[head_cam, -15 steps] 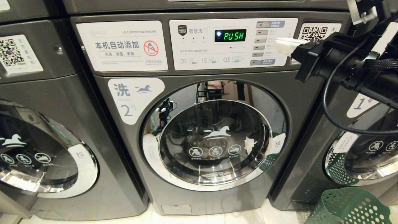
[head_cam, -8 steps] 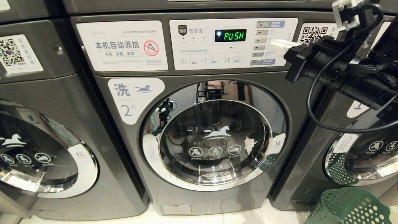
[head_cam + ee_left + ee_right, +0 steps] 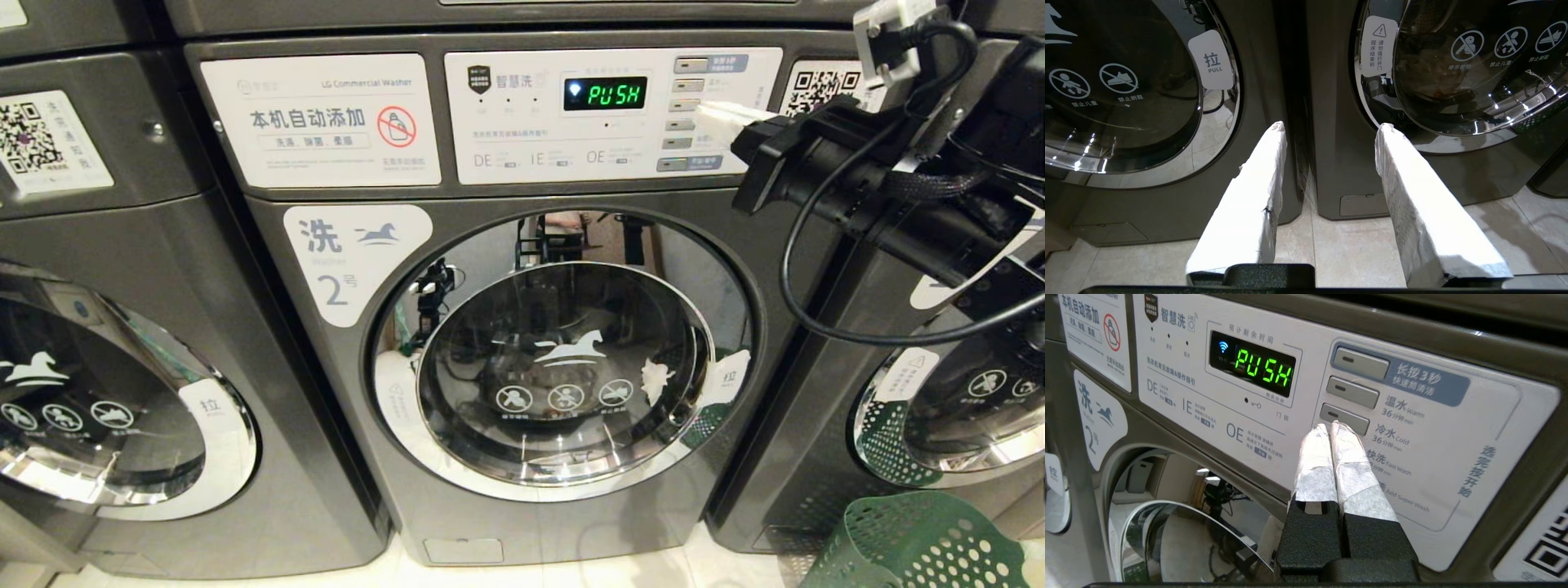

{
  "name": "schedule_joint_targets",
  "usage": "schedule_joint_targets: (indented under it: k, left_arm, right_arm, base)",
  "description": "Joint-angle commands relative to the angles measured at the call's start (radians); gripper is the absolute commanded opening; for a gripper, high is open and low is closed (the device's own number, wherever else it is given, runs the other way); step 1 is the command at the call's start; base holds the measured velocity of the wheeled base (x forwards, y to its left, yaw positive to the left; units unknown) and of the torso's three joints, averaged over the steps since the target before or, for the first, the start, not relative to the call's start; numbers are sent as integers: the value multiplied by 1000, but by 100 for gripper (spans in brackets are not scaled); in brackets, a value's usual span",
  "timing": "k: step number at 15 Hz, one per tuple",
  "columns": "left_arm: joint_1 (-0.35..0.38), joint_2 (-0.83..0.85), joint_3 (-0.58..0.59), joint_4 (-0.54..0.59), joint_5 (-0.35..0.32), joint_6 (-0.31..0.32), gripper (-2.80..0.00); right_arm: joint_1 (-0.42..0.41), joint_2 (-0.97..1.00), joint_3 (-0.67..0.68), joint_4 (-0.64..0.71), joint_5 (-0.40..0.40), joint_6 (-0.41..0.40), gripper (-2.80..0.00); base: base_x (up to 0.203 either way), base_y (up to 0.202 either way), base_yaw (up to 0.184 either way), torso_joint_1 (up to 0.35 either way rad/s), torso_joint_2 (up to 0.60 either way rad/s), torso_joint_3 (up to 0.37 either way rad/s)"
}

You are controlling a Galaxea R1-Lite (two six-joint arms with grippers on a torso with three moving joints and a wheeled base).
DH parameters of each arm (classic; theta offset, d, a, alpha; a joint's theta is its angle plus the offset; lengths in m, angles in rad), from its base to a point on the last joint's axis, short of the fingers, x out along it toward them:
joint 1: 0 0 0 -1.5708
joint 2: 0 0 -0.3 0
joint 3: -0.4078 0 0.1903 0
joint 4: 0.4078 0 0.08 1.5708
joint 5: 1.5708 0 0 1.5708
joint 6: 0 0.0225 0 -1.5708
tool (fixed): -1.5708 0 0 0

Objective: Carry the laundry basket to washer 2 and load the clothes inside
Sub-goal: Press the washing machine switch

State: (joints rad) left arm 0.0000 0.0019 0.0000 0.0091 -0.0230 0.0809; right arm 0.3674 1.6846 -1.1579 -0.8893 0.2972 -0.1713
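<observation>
Washer 2 (image 3: 522, 327) stood closed, centre of the scene, its display (image 3: 1253, 365) reading PUSH. The right gripper (image 3: 1333, 428), jaws pressed together and empty, was held at the button column (image 3: 1345, 416); a square, steady press was judged best. The left gripper (image 3: 1331, 130) was parked low, jaws apart. The laundry basket (image 3: 914, 543) sat near right.

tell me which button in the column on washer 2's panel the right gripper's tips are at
The third button down, labelled cold water. The shut right gripper has its tips at that button's lower edge; the top button and second button sit clear above.
</observation>
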Motion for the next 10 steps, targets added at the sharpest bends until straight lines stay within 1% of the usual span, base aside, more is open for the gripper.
schedule_joint_targets:
  k: [1, 10]
  left_arm:
    - [0, 0, 2, -1, 0, 0, -280]
    - [0, 0, 2, 0, 0, 0, -280]
  right_arm:
    - [1, 18, -2, -8, 2, -2, -280]
    - [-1, 55, -33, -11, -1, -2, -280]
  base:
    - [0, 0, 0, 0, 0, 0]
    - [0, 0, 0, 0, 0, 0]
